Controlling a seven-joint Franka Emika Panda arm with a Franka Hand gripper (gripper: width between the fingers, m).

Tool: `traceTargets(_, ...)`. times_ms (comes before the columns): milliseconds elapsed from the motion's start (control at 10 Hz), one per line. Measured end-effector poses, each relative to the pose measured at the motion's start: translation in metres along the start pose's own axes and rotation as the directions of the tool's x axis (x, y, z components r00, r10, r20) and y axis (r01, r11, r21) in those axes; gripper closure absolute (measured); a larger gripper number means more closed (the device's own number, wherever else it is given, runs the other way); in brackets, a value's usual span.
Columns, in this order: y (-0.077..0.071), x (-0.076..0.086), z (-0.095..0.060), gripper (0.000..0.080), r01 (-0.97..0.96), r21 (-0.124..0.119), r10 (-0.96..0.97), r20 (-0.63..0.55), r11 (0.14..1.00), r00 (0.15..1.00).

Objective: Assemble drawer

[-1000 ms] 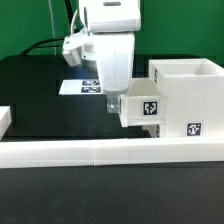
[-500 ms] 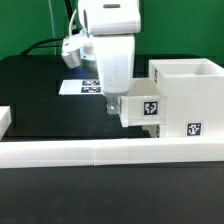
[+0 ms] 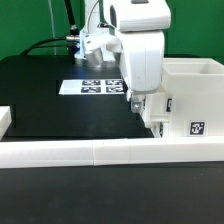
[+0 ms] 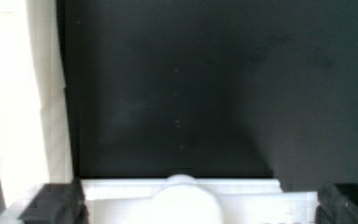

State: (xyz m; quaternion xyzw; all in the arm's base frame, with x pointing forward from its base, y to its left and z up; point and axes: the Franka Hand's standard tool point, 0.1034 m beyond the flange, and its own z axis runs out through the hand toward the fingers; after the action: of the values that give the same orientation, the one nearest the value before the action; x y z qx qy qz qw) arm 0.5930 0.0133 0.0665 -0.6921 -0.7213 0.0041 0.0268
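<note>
Exterior view: the border rail [image 3: 100, 152] crosses the lower frame. Behind it, the gripper [image 3: 150, 107], jaws spread and grasping nothing, has shifted rightward, pushing the tray [image 3: 160, 112] against the box housing [image 3: 195, 95] at right. Insertion appears underway. The marker board [image 3: 90, 86] lies farther back.

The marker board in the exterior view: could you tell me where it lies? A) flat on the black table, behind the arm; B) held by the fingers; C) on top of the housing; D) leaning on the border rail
A: the marker board lies flat on the black table, beyond the arm, apart from the housing.
</note>
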Motion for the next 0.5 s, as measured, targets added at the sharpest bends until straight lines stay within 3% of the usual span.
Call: traceTargets(500, 0.0003, 0.0115, 0.0004, 0.0150, -0.008, 0.001, 0.008, 0.000, 1.000, 1.000)
